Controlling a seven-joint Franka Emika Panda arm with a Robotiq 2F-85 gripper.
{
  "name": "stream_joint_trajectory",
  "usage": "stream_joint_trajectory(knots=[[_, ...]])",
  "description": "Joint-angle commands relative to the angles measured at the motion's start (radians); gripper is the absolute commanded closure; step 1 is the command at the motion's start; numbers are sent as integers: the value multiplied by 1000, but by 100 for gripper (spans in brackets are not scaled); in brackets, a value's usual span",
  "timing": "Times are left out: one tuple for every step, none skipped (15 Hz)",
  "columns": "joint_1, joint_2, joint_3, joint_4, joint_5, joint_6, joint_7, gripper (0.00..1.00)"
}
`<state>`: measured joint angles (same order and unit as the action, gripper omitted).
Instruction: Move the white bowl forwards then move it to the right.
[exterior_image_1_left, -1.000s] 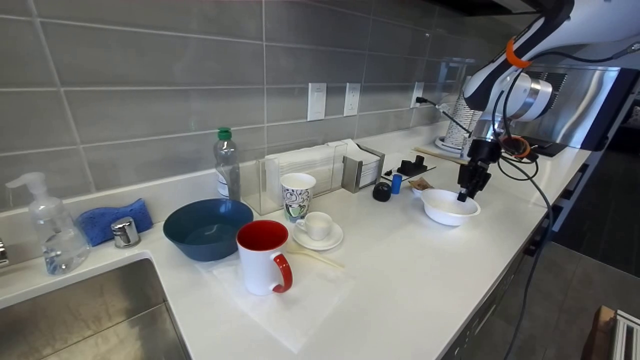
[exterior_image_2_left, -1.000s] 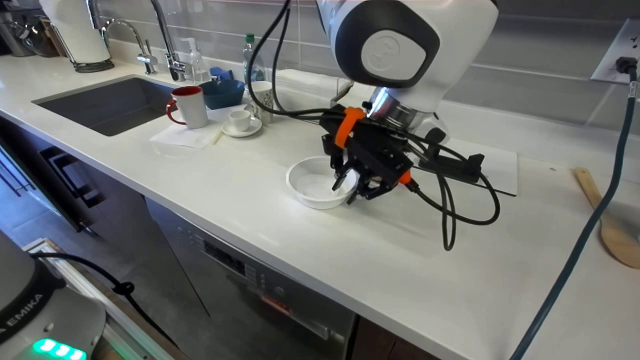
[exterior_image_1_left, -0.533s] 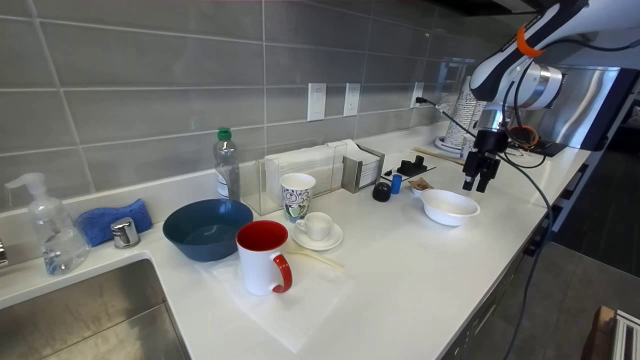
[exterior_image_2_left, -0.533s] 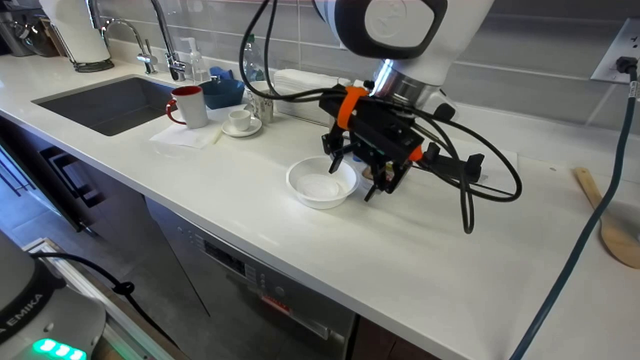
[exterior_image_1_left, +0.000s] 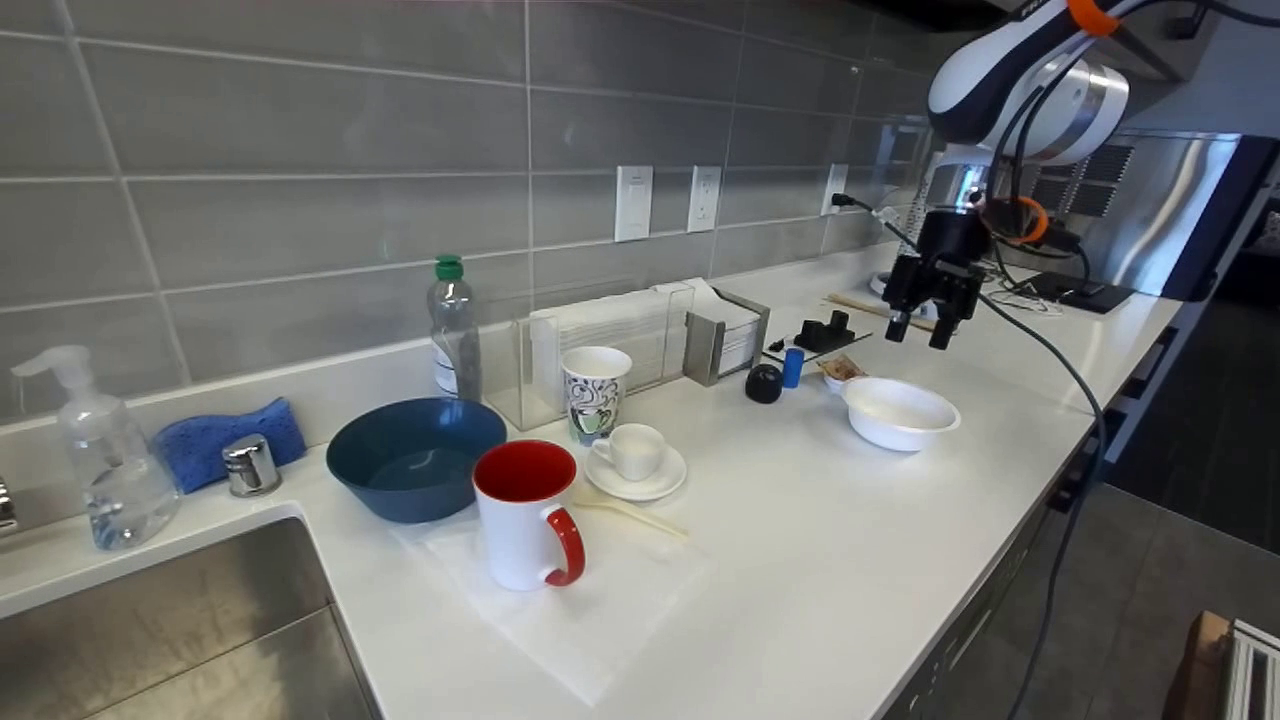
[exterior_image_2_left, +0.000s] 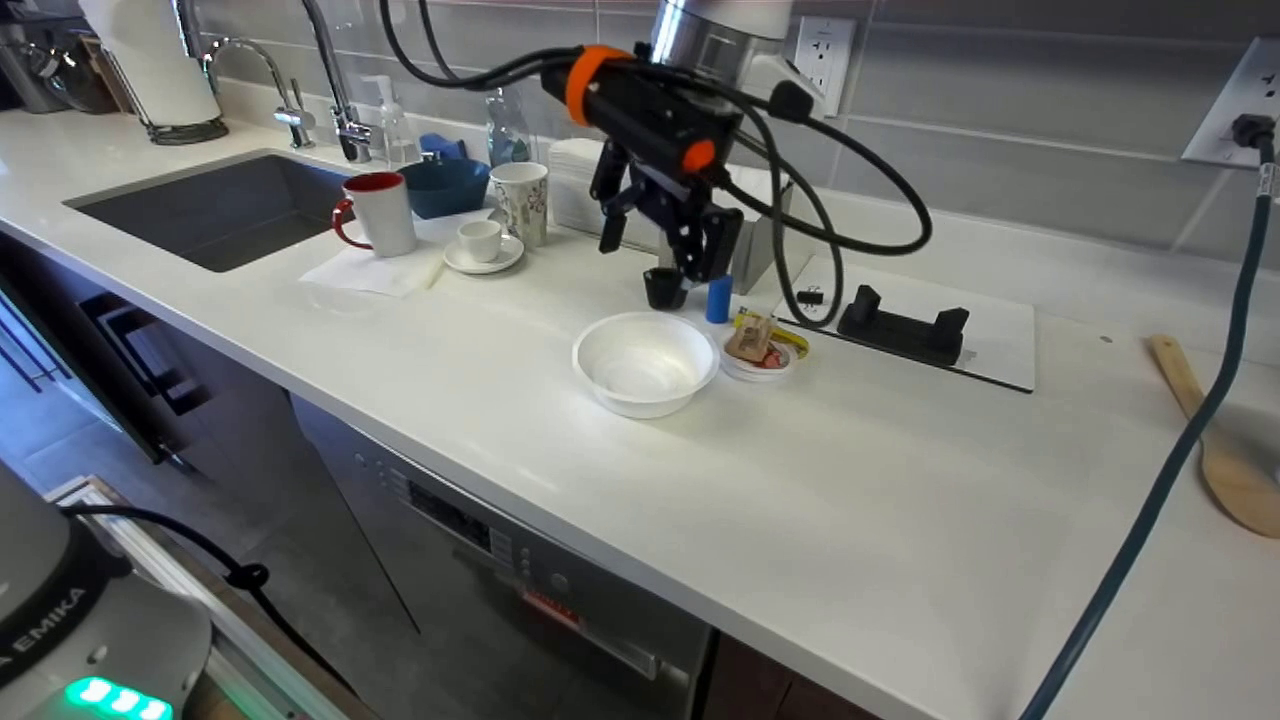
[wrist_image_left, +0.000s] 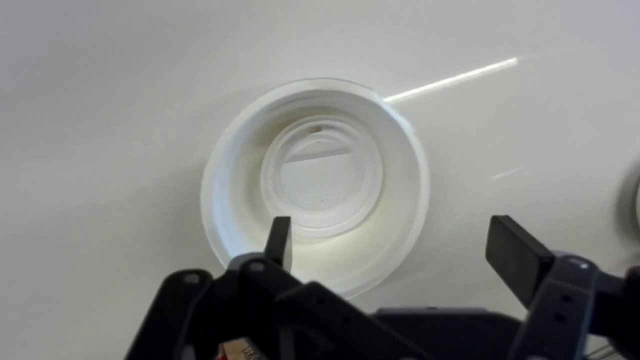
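Note:
The white bowl (exterior_image_2_left: 645, 365) stands upright on the counter, and nothing touches it. Seen from above in the wrist view, the bowl (wrist_image_left: 320, 175) shows a round raised ring in its bottom. My gripper (wrist_image_left: 391, 222) is open, its fingers wide apart with nothing between them. In the wrist view the left fingertip overlaps the bowl's near rim, while the right one lies over bare counter. An exterior view puts the gripper (exterior_image_1_left: 918, 336) well above the bowl (exterior_image_1_left: 900, 412); in an exterior view it hangs on the wall side of the bowl (exterior_image_2_left: 650, 262).
Close behind the bowl are a small dish with packets (exterior_image_2_left: 757, 355), a blue cylinder (exterior_image_2_left: 719, 298) and a black round object (exterior_image_2_left: 664, 288). A cup on a saucer (exterior_image_1_left: 637, 480), a red-lined mug (exterior_image_1_left: 525, 515) and a dark-blue bowl (exterior_image_1_left: 416, 460) stand toward the sink.
My gripper was down at the bowl's rim; it has risen clear, spread its fingers wider and shifted toward the wall. The bowl has stayed in place.

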<state>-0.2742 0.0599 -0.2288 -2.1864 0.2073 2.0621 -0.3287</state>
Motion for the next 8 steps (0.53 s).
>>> stream_joint_trajectory(knots=[[65,-2,38,-25,-85,76,225,0],[82,9,47,-25,-126,94,289,0],[97,21,54,-25,-171,108,354,0],[111,31,59,-25,-217,122,419,0],[123,43,62,-26,-255,131,472,0],[132,53,64,-25,-286,129,520,0],[138,66,62,-26,-312,129,553,0],[143,77,61,-27,-328,137,580,0]])
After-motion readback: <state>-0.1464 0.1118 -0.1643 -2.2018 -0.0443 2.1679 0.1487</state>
